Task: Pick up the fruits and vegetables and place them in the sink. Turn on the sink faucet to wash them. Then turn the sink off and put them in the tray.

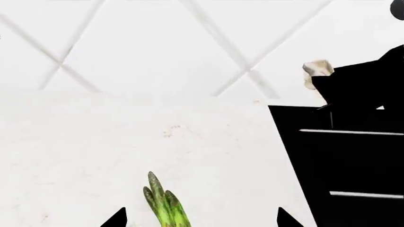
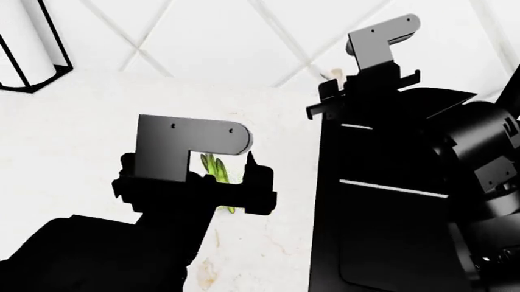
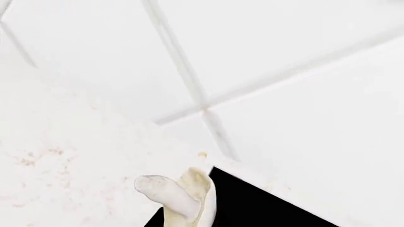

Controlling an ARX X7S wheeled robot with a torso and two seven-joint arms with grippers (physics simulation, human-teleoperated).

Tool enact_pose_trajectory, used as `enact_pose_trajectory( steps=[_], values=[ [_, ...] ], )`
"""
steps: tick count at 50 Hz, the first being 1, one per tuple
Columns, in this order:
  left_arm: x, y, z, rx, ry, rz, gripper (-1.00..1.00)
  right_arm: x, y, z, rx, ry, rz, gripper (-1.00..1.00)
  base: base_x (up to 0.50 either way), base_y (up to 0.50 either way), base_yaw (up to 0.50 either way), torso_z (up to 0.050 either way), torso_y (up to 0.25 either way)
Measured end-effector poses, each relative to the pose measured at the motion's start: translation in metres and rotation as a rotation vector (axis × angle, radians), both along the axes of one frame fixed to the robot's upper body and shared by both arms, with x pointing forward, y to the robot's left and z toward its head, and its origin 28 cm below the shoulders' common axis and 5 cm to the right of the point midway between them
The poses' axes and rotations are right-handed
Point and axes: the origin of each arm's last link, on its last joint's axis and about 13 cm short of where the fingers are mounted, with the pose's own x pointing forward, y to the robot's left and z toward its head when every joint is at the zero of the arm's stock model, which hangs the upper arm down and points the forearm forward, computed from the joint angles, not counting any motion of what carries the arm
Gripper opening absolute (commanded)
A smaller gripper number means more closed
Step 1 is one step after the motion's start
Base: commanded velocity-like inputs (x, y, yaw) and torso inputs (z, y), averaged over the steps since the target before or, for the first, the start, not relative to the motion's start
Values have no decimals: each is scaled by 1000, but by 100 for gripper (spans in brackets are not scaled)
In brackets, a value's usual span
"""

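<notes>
Asparagus (image 1: 165, 204) on the counter by our left gripper (image 2: 230, 177), garlic (image 1: 316, 72) in our right gripper (image 2: 335, 100).
Our left jaws stand wide around the stalks above the counter (image 1: 126, 137), beside the sink (image 1: 353, 161); whether they really clamp we cannot tell, so the bunch may slip if we lift fast. Our right gripper holds the garlic at the sink's far corner, near the tiled wall (image 3: 284, 56); a loose grip may drop it outside. A black-framed holder (image 2: 24, 42) stands well apart.

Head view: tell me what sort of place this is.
Likely a kitchen counter: a pale stone-look countertop against a white diamond-tiled wall, a matte-black sink set into it, and green asparagus stalks at the left gripper.
</notes>
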Motion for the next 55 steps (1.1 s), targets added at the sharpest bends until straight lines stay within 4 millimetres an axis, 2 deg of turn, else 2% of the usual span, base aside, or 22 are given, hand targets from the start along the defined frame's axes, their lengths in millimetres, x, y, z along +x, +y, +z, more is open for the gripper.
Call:
enact_pose_trajectory(
  steps=[27, 55],
  values=[
    [40, -16, -29, 63, 185, 74, 100, 1, 4, 9, 6, -28, 16, -100, 0, 0, 0, 0, 0],
    [75, -17, -57, 113, 319, 119, 100, 5, 6, 6, 11, -29, 20, -100, 0, 0, 0, 0, 0]
  ],
)
